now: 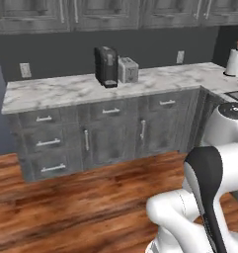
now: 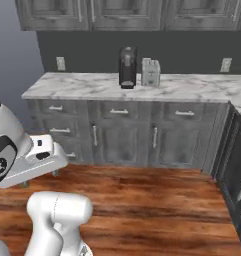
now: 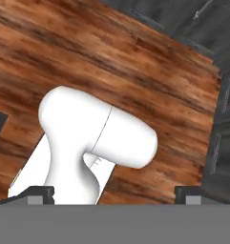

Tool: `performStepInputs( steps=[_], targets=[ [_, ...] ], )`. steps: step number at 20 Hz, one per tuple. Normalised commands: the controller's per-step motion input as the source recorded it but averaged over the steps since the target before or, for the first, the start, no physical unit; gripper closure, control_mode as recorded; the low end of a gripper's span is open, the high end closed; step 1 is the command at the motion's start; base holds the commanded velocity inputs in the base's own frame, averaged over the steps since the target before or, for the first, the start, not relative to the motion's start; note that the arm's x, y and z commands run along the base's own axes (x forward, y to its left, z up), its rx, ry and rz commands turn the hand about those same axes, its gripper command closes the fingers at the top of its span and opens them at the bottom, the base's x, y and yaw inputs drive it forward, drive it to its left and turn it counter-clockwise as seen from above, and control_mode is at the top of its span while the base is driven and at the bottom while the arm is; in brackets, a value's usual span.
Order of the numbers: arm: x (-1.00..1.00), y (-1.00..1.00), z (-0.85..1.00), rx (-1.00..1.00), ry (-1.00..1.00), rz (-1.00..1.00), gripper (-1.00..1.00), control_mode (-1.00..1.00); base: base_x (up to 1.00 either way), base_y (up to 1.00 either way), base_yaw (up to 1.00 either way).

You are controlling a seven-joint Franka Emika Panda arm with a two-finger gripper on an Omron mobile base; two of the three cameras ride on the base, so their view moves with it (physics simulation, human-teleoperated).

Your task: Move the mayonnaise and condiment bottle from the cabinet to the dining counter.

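The grey wood-grain upper cabinet (image 1: 105, 14) (image 2: 127, 12) runs along the top of both base views, with all its panelled doors closed. The mayonnaise and the condiment bottle are hidden from view, and the dining counter is out of view. In the hand view my gripper (image 3: 114, 194) is open, its two dark fingertips (image 3: 40, 193) far apart with nothing between them. It points down at the wooden floor (image 3: 135, 62), well below the cabinet and back from the worktop.
A marble worktop (image 1: 56, 91) over grey drawers carries a black coffee machine (image 1: 106, 66) (image 2: 127, 67) and a silver toaster (image 1: 128, 70) (image 2: 151, 72). A paper towel roll (image 1: 234, 62) stands far right. Open wooden floor (image 2: 152, 200) lies in front.
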Motion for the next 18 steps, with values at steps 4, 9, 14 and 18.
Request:
performStepInputs(
  steps=[4,9,14,18],
  targets=[
    [0.00,0.00,0.00,0.00,0.00,0.00,-1.00,1.00,0.00,0.06,-0.95],
    [0.00,0.00,0.00,0.00,0.00,0.00,-1.00,1.00,0.00,0.06,-0.97],
    [0.00,0.00,0.00,0.00,0.00,0.00,-1.00,1.00,0.00,0.05,-1.00],
    [0.00,0.00,0.00,0.00,0.00,0.00,-1.00,1.00,0.00,0.04,-0.99]
  ],
)
